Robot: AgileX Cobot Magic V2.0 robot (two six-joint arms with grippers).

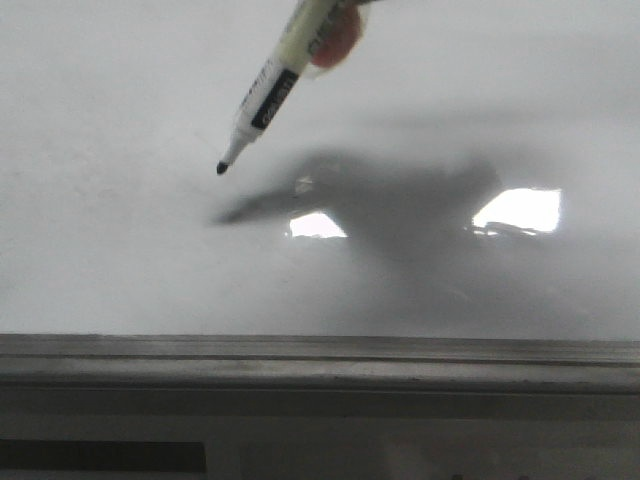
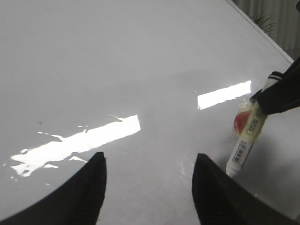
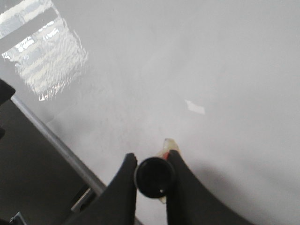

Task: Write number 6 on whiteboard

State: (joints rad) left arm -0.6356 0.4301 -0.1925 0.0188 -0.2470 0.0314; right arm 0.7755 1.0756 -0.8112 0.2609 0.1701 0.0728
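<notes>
Glossy pale whiteboard (image 1: 120,270) fills the table, no digit visible on it, while the right gripper (image 3: 151,176) clamps a marker (image 1: 265,100) with its black tip poised just above the board, and the left gripper (image 2: 149,187) hovers with jaws spread, holding nothing.

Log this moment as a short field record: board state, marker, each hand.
whiteboard: glossy, bright glare patches, no digit visible in any view
marker: tilted, black tip pointing down at the board, its shadow offset to the right
tip contact: cannot tell whether it touches the surface
right hand: shut on the marker, dark cap end between the fingers
left hand: open, holding nothing, over bare board
board edge: grey metal strip along the near side
</notes>
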